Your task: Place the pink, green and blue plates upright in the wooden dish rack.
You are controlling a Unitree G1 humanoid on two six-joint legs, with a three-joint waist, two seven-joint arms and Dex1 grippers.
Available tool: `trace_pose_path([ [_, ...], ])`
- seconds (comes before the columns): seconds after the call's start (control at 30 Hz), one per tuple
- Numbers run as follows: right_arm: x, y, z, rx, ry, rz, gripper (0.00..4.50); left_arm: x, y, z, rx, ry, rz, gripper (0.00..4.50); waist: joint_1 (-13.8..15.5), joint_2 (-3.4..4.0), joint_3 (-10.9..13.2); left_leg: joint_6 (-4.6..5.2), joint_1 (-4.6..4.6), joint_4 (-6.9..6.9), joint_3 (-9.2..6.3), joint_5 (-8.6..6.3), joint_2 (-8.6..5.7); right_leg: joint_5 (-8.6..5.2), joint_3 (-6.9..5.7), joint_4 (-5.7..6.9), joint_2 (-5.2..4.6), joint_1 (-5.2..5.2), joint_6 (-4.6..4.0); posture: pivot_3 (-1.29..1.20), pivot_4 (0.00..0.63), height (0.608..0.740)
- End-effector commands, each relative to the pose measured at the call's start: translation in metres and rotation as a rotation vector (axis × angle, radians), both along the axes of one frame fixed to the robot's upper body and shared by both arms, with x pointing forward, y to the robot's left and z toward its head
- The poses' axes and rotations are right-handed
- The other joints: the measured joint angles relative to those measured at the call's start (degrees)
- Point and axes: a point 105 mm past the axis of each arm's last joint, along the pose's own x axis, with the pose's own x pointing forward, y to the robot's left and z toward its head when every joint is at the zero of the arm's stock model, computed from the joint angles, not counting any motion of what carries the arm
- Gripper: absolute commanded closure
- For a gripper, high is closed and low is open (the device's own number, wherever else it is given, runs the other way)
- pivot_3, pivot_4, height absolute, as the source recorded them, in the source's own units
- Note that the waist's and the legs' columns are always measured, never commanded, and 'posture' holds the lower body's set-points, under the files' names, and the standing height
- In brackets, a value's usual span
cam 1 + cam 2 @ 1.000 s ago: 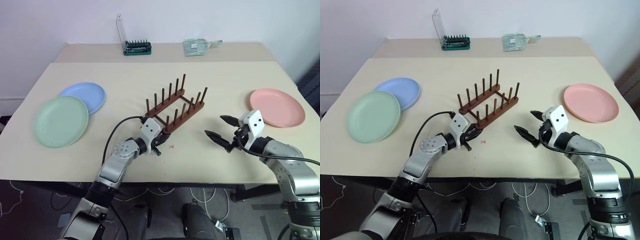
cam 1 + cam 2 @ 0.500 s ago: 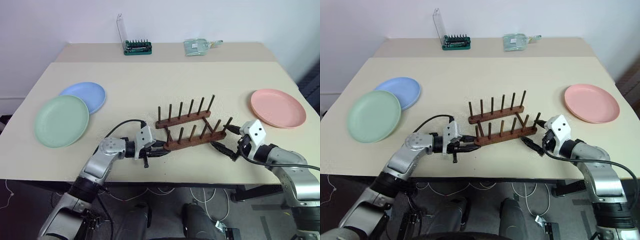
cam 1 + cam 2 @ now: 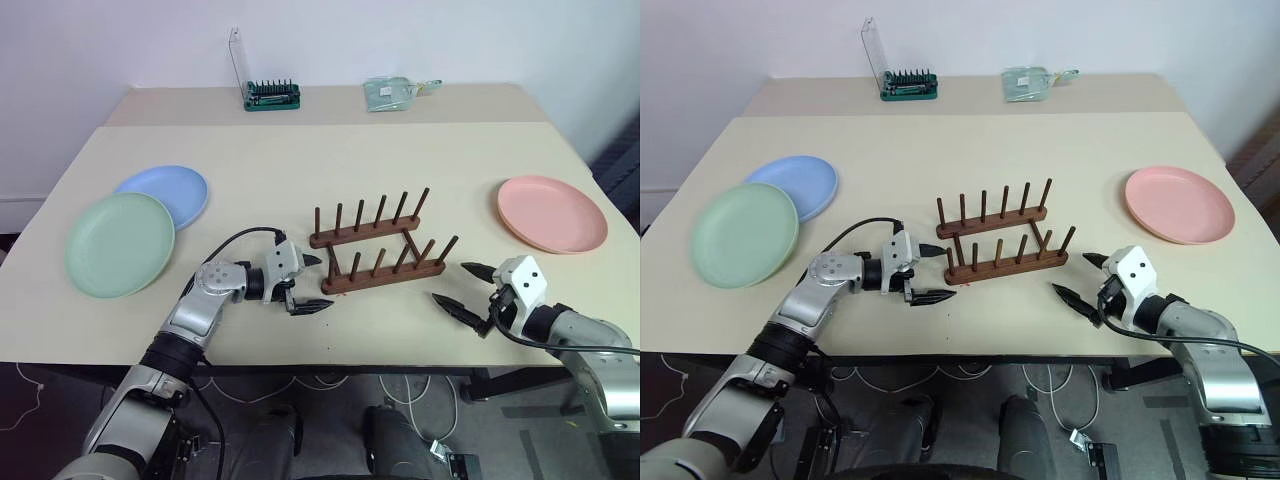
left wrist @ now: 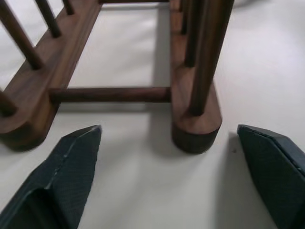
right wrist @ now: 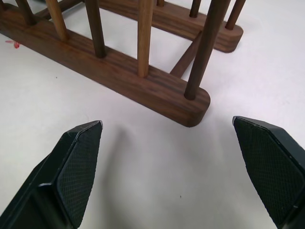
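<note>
Wooden dish rack (image 3: 378,246) swung crosswise; left gripper (image 3: 308,284) released it, right gripper (image 3: 461,288) fingers spread

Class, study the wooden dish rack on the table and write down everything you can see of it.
The dish rack is dark reddish-brown wood: two parallel base bars with rounded ends, joined by thin cross rods, each bar carrying a row of six thin upright pegs. It stands level near the middle of the table, its bars running left to right, and holds no plates. Nothing grips it: the open left gripper and open right gripper flank its ends, apart from it.
</note>
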Motion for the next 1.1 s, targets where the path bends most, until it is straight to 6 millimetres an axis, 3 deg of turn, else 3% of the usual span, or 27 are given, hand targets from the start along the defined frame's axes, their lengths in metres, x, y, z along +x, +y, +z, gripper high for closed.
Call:
trace_pose_path([
  [0.03, 0.001, -0.002, 0.012, -0.015, -0.034, 0.021, 0.0, -0.008, 0.012, -0.001, 0.027, 0.028, 0.023, 0.08, -0.1, 0.03, 0.0, 0.0, 0.01, -0.01, 0.0, 0.0, 0.02, 0.0, 0.01, 0.01, 0.0, 0.0, 0.0, 0.0, 0.15, 0.74],
  [0.07, 0.0, -0.002, 0.011, -0.014, -0.029, 0.026, 0.25, -0.012, 0.014, -0.002, 0.032, 0.036, 0.018, 0.03, -0.1, 0.03, 0.0, 0.0, 0.02, -0.01, 0.0, 0.0, 0.03, 0.0, 0.01, 0.01, 0.01, 0.0, 0.0, 0.0, 0.15, 0.74],
  [0.13, -0.003, 0.003, 0.008, -0.002, 0.001, 0.055, 0.81, -0.023, 0.017, -0.001, 0.008, 0.074, 0.016, 0.55, -0.3, 0.04, 0.0, 0.0, 0.03, -0.01, 0.0, 0.0, 0.06, 0.0, 0.01, 0.03, 0.03, 0.0, 0.0, 0.0, 0.15, 0.74],
  [0.17, -0.004, 0.005, 0.007, 0.0, 0.015, 0.067, 1.37, -0.03, 0.017, 0.0, -0.01, 0.098, 0.007, 0.89, -0.3, 0.04, 0.0, 0.01, 0.04, -0.01, 0.02, -0.01, 0.1, 0.0, 0.02, 0.03, 0.03, 0.01, 0.0, 0.0, 0.15, 0.74],
  [0.37, -0.005, 0.012, 0.005, -0.008, 0.04, 0.098, 4.5, -0.048, 0.0, 0.002, -0.055, 0.163, -0.019, 4.0, 0.1, 0.04, 0.0, 0.02, 0.03, 0.01, 0.03, -0.01, 0.16, -0.01, 0.04, 0.02, 0.02, 0.02, -0.01, 0.0, 0.15, 0.74],
  [0.4, -0.005, 0.014, 0.005, -0.012, 0.039, 0.101, 4.5, -0.047, -0.004, 0.001, -0.046, 0.161, -0.01, 4.45, 0.2, 0.04, 0.0, 0.02, 0.02, 0.03, 0.04, -0.01, 0.15, -0.01, 0.04, 0.02, 0.01, 0.02, -0.01, 0.0, 0.15, 0.74],
  [0.57, 0.003, 0.02, -0.003, -0.075, 0.046, 0.082, 4.5, -0.034, -0.018, -0.008, -0.019, 0.151, 0.066, 4.45, 0.4, 0.03, 0.0, 0.03, 0.02, 0.03, 0.06, -0.02, 0.14, -0.01, 0.05, -0.02, 0.0, 0.03, -0.01, 0.0, 0.15, 0.74],
  [0.73, 0.018, 0.028, -0.004, -0.113, 0.02, 0.056, 4.5, -0.021, -0.031, -0.003, -0.086, 0.121, 0.141, 4.45, 0.4, 0.03, 0.0, 0.03, 0.02, 0.06, 0.07, -0.02, 0.09, 0.01, 0.05, -0.01, 0.0, 0.03, -0.02, 0.0, 0.15, 0.74],
  [1.1, 0.048, 0.037, 0.003, -0.163, -0.06, 0.015, 4.5, 0.016, -0.019, -0.004, -0.073, -0.022, 0.329, 4.45, 0.3, 0.03, 0.0, 0.01, 0.05, 0.11, 0.1, -0.01, 0.05, 0.1, 0.06, 0.0, 0.03, 0.03, -0.05, 0.0, 0.15, 0.74],
])
